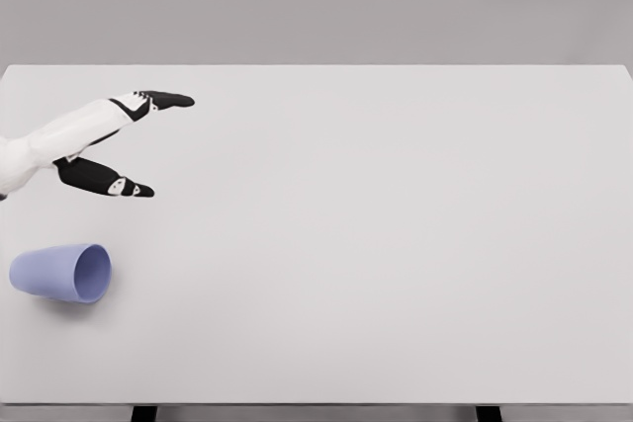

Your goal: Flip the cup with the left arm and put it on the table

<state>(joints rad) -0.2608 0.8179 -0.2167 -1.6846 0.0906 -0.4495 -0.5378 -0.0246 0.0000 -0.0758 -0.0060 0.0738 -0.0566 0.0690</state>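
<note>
Cup [61,273] sits nearest the camera, lower left of the frame, lying on its side on the white table [376,244]. It's pale blue-violet, tapered, mouth opening facing right and slightly toward the camera, closed base pointing at the left edge of the frame. Soft shadow under it, so it's resting on the surface, not lifted. Left hand [119,145] is in the upper left of the frame, arm coming in from the left edge, white forearm segments with black fingers. Fingers [168,100] are spread and extended to the right, thumb-side digit [104,179] splayed lower and apart from the upper ones, nothing between them: hand is released, grasping nothing. Hand is above the cup in the frame and clearly apart from it, no contact. Can't tell how high the hand is over the table. Table fills most of the frame, grey wall behind it along the top, two dark legs [144,413] showing at the bottom edge. Right arm doesn't appear.
</note>
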